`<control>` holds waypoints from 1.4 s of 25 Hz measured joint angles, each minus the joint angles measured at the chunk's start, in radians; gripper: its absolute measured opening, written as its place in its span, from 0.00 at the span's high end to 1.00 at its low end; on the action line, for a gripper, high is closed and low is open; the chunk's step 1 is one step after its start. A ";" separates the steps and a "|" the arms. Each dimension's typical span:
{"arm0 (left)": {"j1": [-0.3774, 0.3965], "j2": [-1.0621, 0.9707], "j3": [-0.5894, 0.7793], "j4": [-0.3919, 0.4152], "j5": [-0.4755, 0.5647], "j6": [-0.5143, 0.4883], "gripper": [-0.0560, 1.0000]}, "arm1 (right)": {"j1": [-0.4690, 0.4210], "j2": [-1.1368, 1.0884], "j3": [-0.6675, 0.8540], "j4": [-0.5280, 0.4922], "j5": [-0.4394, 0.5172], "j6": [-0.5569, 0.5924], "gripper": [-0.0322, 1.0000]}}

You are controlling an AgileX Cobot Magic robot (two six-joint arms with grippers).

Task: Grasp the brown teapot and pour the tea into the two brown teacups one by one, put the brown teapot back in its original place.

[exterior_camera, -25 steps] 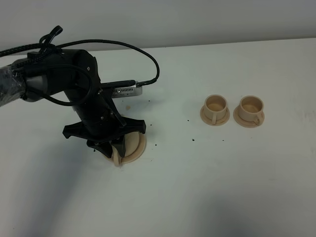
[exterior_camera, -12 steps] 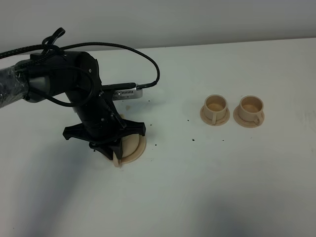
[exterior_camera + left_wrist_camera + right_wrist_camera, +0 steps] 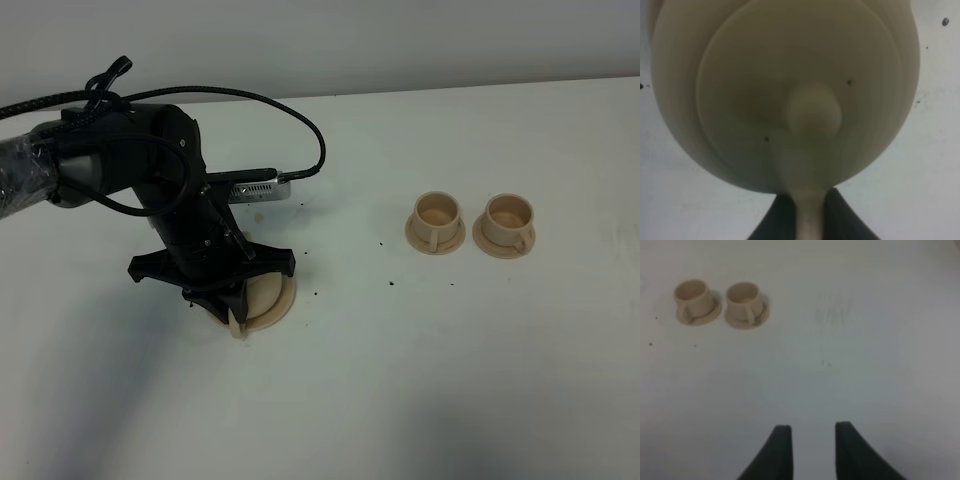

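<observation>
From the high camera, the left arm (image 3: 150, 190) bends over the brown teapot (image 3: 262, 292), which sits on its saucer (image 3: 279, 314) at the counter's (image 3: 400, 380) left, well apart from the two brown teacups (image 3: 437, 221) (image 3: 505, 223) side by side on the right. The left wrist camera looks down on the lid knob (image 3: 813, 112) and shows the left jaws pinched shut on the teapot's loop handle (image 3: 807, 217). The right wrist camera shows the right jaws parted, holding nothing, above the counter, with the teacups well ahead.
</observation>
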 joint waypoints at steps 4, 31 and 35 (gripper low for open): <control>0.000 0.002 -0.029 0.008 0.022 0.014 0.80 | 0.000 0.000 0.000 0.000 0.000 0.000 0.74; 0.001 -0.098 -0.069 0.084 -0.021 0.525 0.80 | 0.000 0.000 0.000 0.000 0.000 0.000 0.74; 0.001 -0.098 -0.069 0.026 -0.086 0.701 0.80 | 0.000 0.000 0.000 0.000 0.000 0.000 0.74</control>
